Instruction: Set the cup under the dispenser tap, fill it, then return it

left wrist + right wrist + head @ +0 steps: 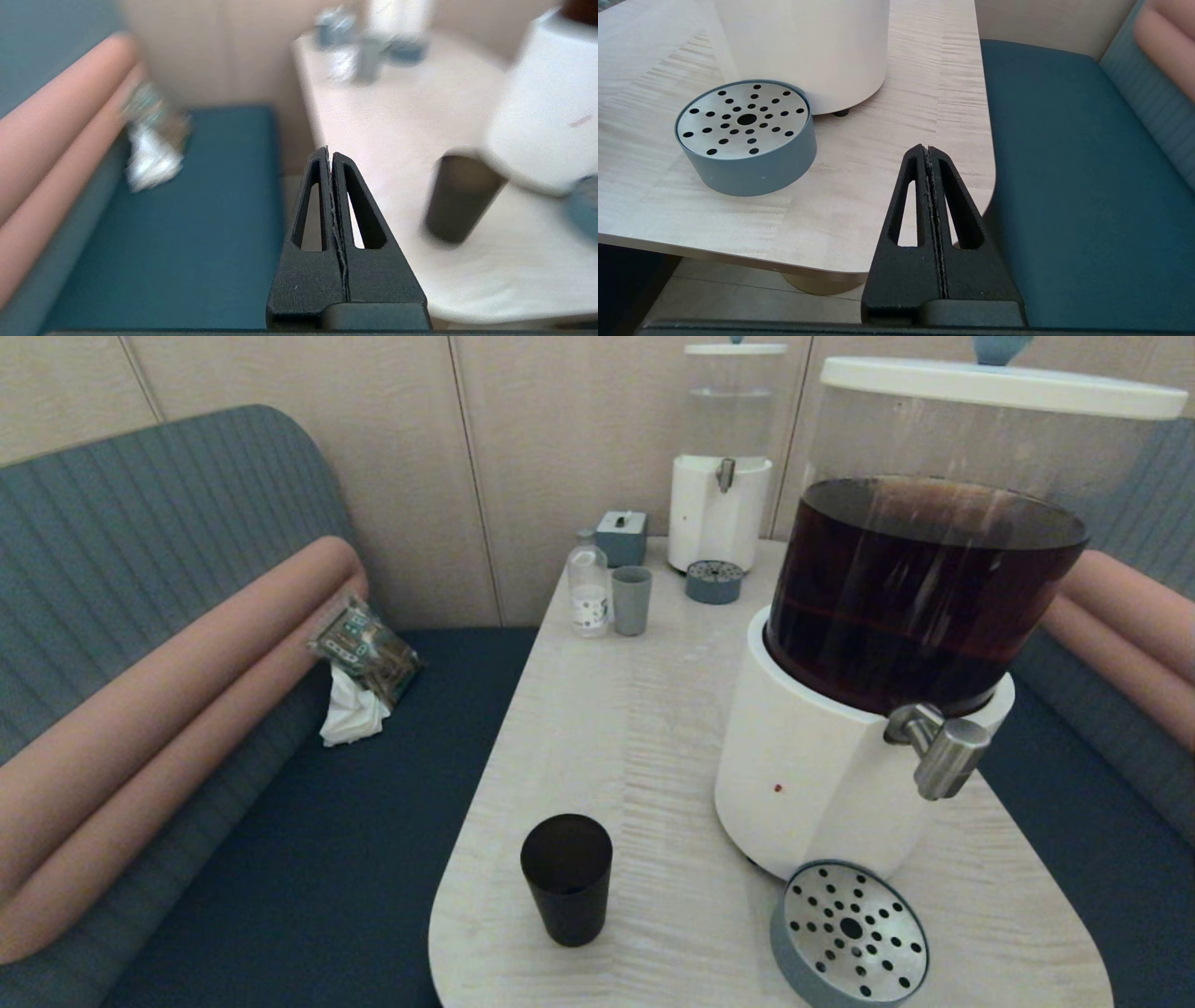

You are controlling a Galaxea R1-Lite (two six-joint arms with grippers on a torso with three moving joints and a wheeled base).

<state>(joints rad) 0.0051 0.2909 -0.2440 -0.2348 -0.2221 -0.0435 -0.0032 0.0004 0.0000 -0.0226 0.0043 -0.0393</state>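
The black cup stands upright on the pale table, near its front left corner, left of the big white-based dispenser of dark brown liquid. The steel dispenser tap juts out over a round perforated drip tray. Neither arm shows in the head view. In the left wrist view my left gripper is shut and empty, off the table's left edge, with the cup to its right. My right gripper is shut and empty by the table's front right corner, near the drip tray.
At the table's far end stand a smaller white dispenser with clear liquid, its drip tray, a grey-blue cup, a small bottle and a grey box. Blue benches flank the table; a packet and tissue lie on the left one.
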